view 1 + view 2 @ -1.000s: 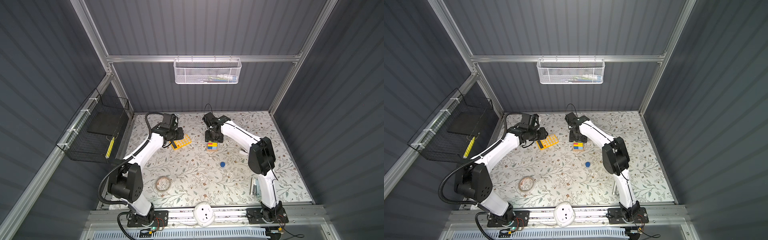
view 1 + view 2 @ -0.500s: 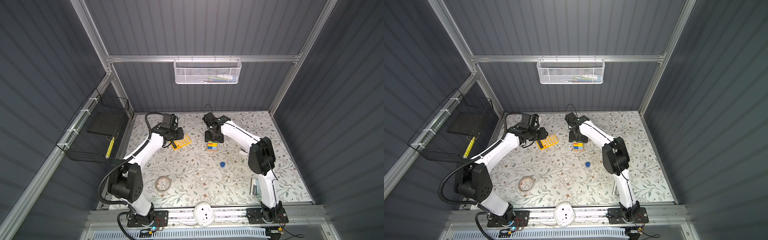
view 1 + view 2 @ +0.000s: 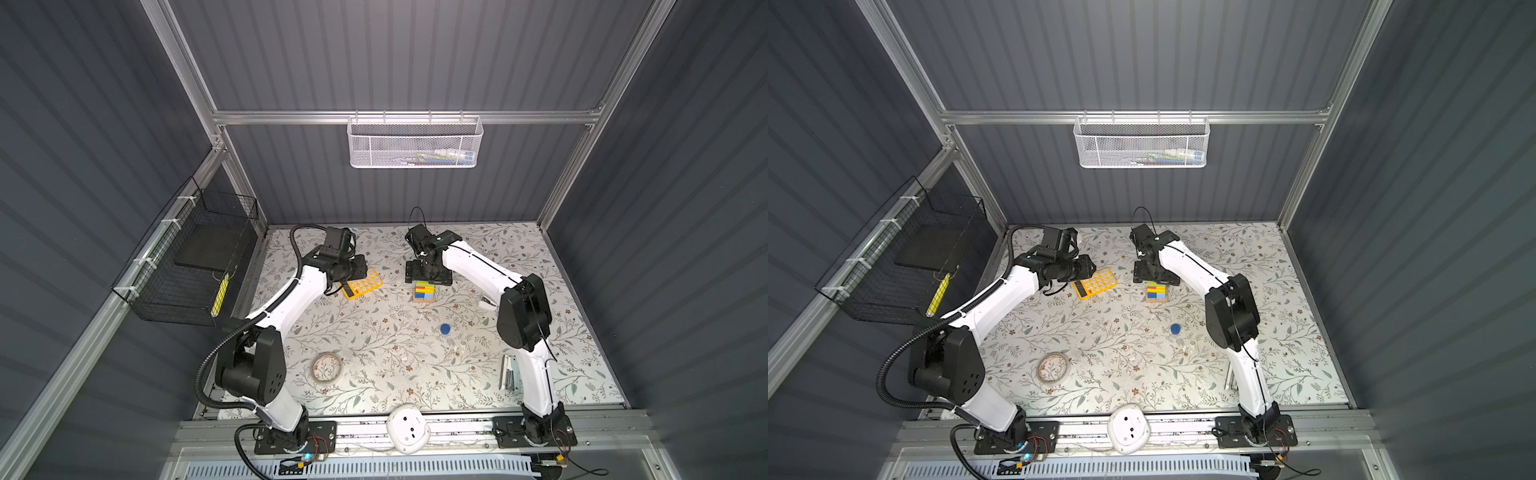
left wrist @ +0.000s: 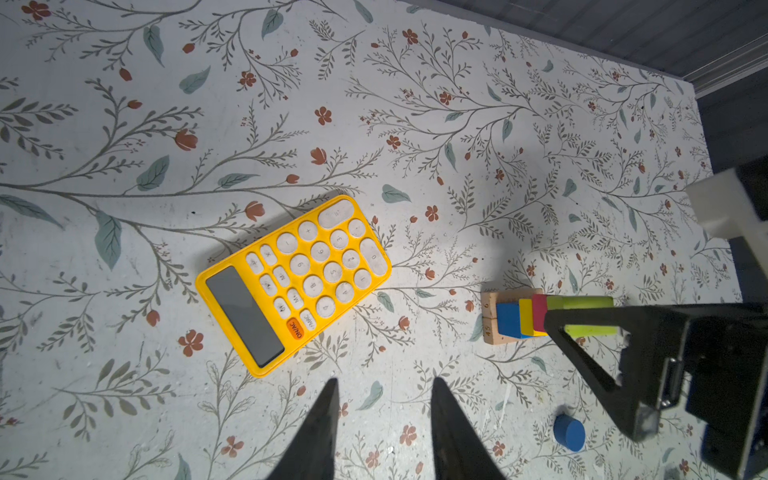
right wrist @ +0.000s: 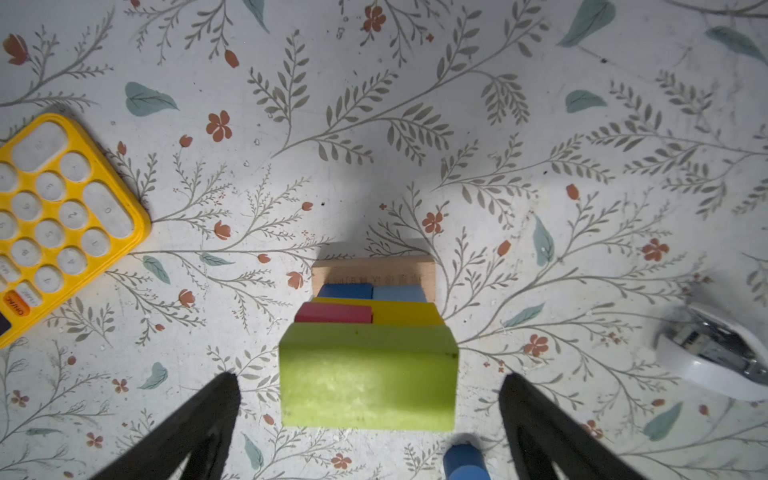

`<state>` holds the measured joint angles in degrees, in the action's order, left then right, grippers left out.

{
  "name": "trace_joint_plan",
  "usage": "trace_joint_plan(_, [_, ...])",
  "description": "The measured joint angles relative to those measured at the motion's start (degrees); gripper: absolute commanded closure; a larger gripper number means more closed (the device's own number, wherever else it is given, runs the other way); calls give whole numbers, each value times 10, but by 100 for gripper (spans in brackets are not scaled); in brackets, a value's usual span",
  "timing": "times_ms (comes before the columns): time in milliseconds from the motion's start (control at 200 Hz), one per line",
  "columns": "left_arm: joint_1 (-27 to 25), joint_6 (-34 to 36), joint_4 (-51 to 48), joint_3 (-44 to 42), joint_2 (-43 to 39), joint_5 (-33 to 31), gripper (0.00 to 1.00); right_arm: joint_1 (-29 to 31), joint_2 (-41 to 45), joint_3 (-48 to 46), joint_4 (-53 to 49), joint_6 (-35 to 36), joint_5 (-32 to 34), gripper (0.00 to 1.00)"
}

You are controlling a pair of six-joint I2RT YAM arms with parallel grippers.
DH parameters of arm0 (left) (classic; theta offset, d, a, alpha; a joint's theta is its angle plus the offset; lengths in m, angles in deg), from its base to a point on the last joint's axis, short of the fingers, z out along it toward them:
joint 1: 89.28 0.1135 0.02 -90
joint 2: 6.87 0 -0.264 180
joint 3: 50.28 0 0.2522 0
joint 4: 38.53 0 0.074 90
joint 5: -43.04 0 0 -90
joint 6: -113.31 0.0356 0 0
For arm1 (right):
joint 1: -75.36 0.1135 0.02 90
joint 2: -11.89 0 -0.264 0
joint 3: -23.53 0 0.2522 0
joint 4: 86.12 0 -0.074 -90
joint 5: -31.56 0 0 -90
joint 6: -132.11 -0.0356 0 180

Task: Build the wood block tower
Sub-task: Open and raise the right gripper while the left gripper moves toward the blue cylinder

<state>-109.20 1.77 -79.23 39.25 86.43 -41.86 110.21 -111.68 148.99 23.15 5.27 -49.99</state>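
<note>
The wood block tower point(image 3: 424, 291) point(image 3: 1157, 292) stands mid-table. Tan bars point(image 5: 374, 270) form its base, then blue and light-blue cubes, a yellow bar, pink and yellow cubes, and a lime bar point(image 5: 368, 374) on top. My right gripper point(image 5: 370, 378) point(image 3: 428, 275) hovers over it, open, with a finger on each side of the lime bar and clear of it. A blue short cylinder point(image 3: 445, 329) point(image 4: 568, 432) lies loose nearer the front. My left gripper point(image 4: 384, 382) point(image 3: 359, 268) is open and empty above the mat beside the calculator.
A yellow calculator point(image 3: 361, 283) point(image 4: 291, 282) lies left of the tower. A clear tape roll point(image 3: 327, 367) sits front left. A white stapler-like tool point(image 5: 715, 353) lies right of the tower, under my right arm. Metal pieces point(image 3: 509, 372) lie front right.
My right gripper's jaws have spread wider around the tower top, and the lime bar rests free on it. Both arms stay where they were.
</note>
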Motion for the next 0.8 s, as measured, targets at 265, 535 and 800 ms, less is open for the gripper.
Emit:
trace_joint_plan(265, [0, 0, 6, -3, -2, 10, 63, 0, 103, -26, 33, 11, 20, 1])
trace_joint_plan(535, [0, -5, 13, -9, -8, 27, 64, 0, 258, -110, 128, 19, 123, 1])
trace_joint_plan(800, [0, -21, 13, -10, -11, 42, 65, -1, 383, -278, 281, -2, 286, 1])
